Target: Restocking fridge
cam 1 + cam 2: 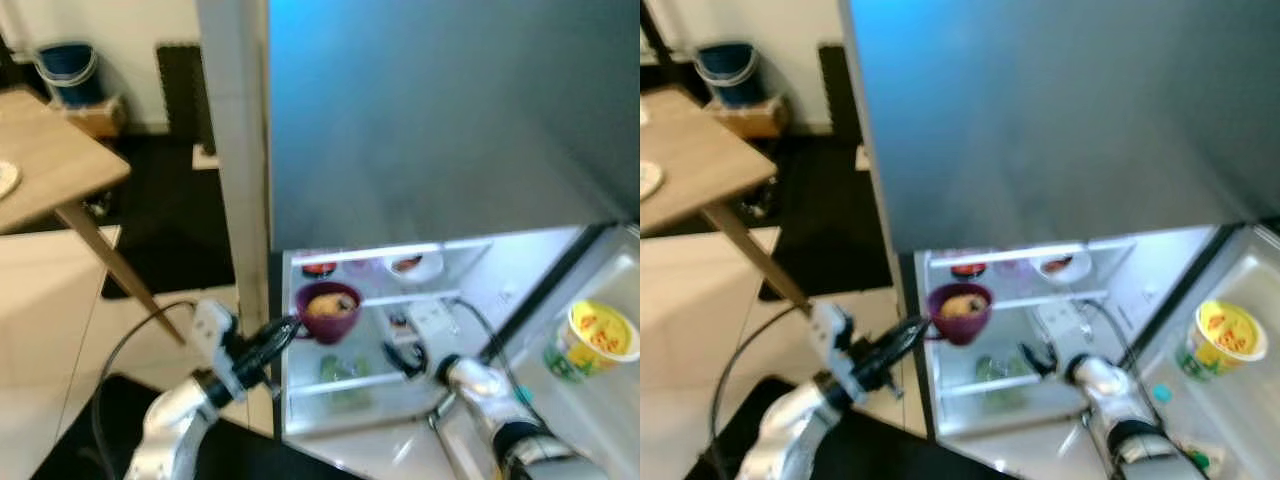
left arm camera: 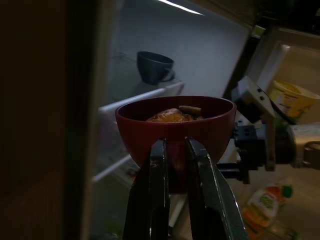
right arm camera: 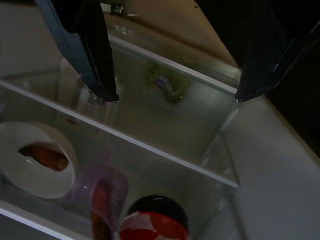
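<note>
Left hand (image 2: 174,150) gripping maroon bowl (image 2: 176,125); dark cup (image 2: 154,67) behind, wrist-side.

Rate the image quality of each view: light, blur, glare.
Eye views: soft and slightly blurred overall, the fridge interior glowing bright against the dark door; the maroon bowl in the left claw reads clearly. Left wrist view: dim, with only the interior light strip bright. Right wrist view: dark, the right claw's fingers close and out of focus, faint reflections on the glass shelves.
</note>
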Controlling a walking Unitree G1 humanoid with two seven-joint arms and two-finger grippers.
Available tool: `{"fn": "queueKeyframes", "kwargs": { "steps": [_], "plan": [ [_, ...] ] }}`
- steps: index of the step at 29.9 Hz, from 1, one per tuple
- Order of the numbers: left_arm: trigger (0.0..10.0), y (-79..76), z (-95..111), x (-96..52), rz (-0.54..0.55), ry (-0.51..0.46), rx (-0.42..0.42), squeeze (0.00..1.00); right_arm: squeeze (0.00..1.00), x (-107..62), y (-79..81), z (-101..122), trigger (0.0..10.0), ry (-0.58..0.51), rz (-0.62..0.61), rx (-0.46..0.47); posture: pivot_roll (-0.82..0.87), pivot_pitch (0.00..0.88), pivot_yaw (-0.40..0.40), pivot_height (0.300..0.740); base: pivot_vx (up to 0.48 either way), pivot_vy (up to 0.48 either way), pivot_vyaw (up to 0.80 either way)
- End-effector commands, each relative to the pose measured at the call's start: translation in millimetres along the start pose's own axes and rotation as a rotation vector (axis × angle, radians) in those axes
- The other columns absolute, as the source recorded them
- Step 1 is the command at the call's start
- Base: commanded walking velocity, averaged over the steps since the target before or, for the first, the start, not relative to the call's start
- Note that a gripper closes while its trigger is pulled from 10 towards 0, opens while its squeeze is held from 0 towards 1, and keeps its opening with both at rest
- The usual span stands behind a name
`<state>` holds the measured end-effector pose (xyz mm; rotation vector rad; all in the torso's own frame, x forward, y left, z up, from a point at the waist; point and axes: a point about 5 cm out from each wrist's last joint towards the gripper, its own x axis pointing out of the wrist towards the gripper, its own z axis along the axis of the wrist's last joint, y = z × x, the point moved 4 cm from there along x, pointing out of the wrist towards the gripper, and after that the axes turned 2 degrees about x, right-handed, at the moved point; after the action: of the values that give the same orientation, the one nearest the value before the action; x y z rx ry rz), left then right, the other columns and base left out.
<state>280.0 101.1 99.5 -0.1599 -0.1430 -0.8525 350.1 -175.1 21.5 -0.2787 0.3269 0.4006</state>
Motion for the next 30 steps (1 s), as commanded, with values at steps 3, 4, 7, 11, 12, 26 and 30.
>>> {"fn": "queueKeyframes", "kwargs": {
  "steps": [3,4,7,11,12,26,30],
  "plan": [
    [10.0,-5.6,3,4.3,-0.024,-0.021,0.008,0.00,0.00,-5.1,-5.2,-9,10.0,0.034,-0.013,-0.001,-0.04,0.035,-0.009,0.740,0.300,0.000,0.00],
    [10.0,-5.6,3,4.3,-0.024,-0.021,0.009,0.00,0.00,-5.1,-5.2,-9,10.0,0.034,-0.013,-0.001,-0.04,0.035,-0.009,0.740,0.300,0.000,0.00],
    [10.0,-5.7,2,4.4,-0.024,-0.018,0.007,0.00,0.00,-5.1,-5.2,-9,10.0,0.034,-0.012,-0.001,-0.04,0.035,-0.009,0.740,0.301,0.000,0.00],
    [10.0,-6.9,1,4.9,-0.029,-0.016,0.005,0.00,0.00,-5.0,-5.2,-9,10.0,0.034,-0.012,0.000,-0.04,0.035,-0.009,0.740,0.285,0.000,0.00],
    [10.0,-6.5,1,5.4,-0.019,-0.014,-0.005,0.00,0.00,-4.9,-5.1,-9,10.0,0.033,-0.012,0.000,-0.04,0.036,-0.009,0.740,0.000,0.000,0.00],
    [10.0,-17.6,-3,5.1,-0.093,0.013,-0.043,0.00,0.00,-6.1,-7.0,-10,10.0,0.036,-0.018,0.003,-0.04,0.038,-0.009,0.740,0.000,-0.253,0.00],
    [10.0,-20.1,-4,5.1,-0.104,0.015,-0.039,0.00,0.00,-7.0,-9.7,-10,10.0,0.036,-0.026,0.004,-0.04,0.037,-0.008,0.740,0.000,-0.459,0.00]
  ]
}}
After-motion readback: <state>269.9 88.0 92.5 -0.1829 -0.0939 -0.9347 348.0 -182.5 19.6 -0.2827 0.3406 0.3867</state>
